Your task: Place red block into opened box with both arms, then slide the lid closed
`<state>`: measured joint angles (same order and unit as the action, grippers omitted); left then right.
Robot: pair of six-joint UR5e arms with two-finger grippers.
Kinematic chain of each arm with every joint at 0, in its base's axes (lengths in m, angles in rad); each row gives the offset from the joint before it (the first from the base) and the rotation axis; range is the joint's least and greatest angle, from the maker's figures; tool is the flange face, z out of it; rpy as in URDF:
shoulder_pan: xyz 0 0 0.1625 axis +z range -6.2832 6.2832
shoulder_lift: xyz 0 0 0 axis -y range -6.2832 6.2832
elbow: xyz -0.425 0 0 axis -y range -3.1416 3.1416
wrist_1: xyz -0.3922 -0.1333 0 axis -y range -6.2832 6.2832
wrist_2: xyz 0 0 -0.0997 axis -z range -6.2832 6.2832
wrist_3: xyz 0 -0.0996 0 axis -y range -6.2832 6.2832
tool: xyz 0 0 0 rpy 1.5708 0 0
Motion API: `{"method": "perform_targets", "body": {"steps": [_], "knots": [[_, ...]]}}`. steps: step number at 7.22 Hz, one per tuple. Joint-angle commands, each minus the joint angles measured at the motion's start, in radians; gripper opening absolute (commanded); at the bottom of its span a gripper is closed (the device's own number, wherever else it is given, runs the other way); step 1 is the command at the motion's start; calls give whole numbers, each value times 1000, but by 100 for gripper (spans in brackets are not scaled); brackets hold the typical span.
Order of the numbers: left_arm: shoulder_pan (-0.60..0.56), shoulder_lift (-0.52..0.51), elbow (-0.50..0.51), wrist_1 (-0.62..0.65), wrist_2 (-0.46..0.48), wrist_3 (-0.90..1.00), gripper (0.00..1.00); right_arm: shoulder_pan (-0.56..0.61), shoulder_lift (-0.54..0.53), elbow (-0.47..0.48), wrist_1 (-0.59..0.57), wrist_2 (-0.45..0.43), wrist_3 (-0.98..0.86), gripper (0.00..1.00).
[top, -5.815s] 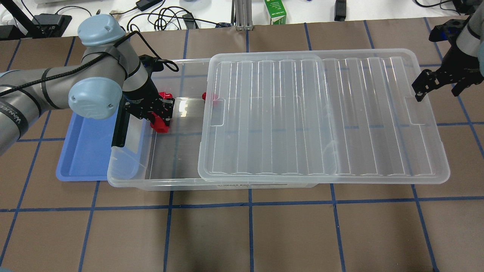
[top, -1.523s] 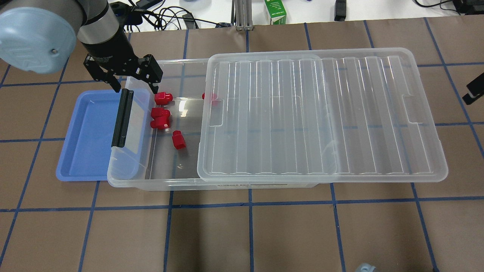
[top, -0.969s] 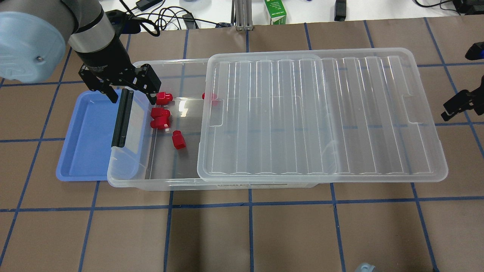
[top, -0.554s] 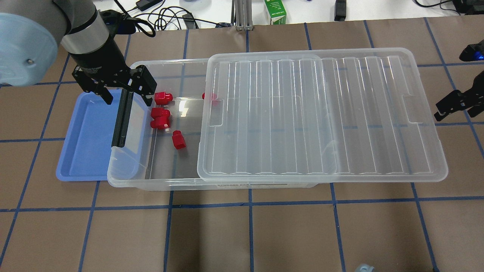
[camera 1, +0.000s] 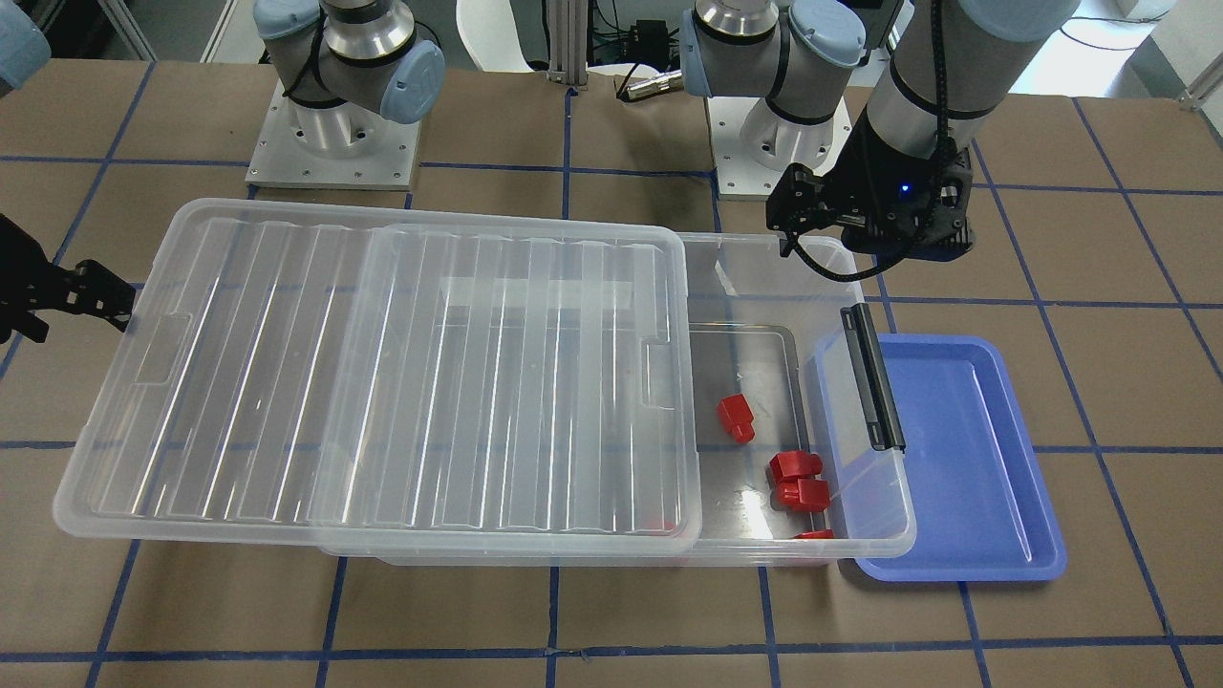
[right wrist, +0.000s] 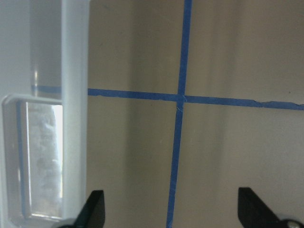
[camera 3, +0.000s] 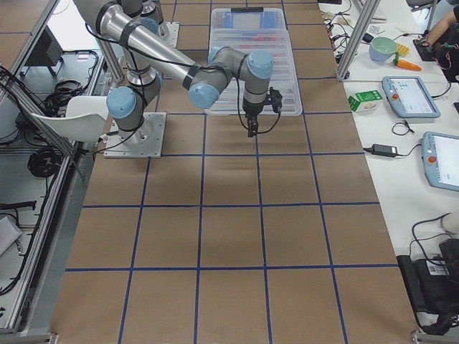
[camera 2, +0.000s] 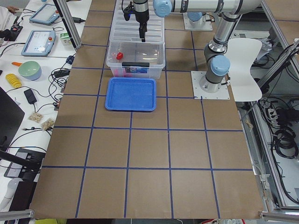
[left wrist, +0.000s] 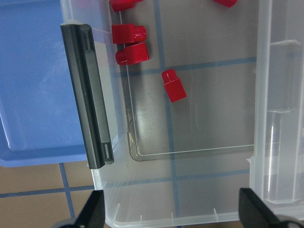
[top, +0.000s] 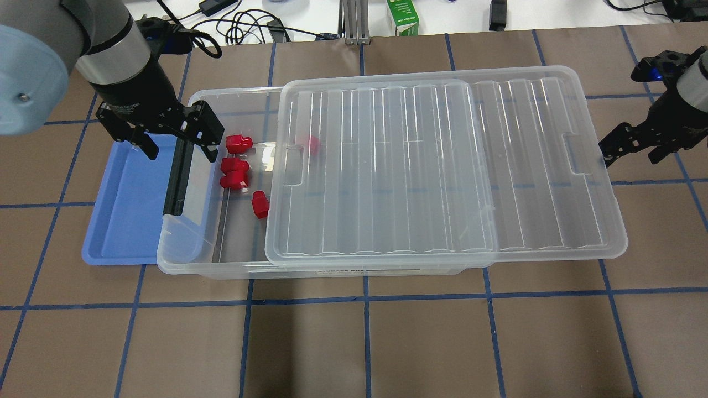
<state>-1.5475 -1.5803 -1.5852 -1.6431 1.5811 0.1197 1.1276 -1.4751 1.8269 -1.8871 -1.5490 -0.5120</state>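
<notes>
The lid (top: 442, 166) covers most of the box (top: 188, 261); red blocks (top: 234, 179) lie in its uncovered end. The left gripper (top: 180, 150) hangs with fingers apart above this end, the right gripper (top: 635, 152) with fingers apart beyond the box's other end

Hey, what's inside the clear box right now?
Four red blocks lie in the uncovered end of the box. A fifth shows faintly through the lid, which blurs the rest too much to tell.

My left gripper (camera 1: 871, 234) hangs over the box's (camera 1: 865, 502) far open corner; my right gripper (camera 1: 59, 304) sits just beside the lid's (camera 1: 382, 382) short end. Red blocks (camera 1: 795, 466) lie inside the box, near the blue tray (camera 1: 965, 449).
</notes>
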Motion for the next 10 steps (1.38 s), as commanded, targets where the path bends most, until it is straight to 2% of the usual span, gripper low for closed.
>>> {"method": "perform_targets", "body": {"steps": [1, 7, 10], "knots": [[-2, 6, -5, -1, -1, 0, 100, 70, -2, 0, -4, -3, 93, 100], [40, -9, -4, 11, -3, -20, 100, 317, 9, 0, -70, -3, 423, 100], [33, -21, 7, 12, -3, -20, 100, 342, 28, -12, -87, -11, 409, 100]]}}
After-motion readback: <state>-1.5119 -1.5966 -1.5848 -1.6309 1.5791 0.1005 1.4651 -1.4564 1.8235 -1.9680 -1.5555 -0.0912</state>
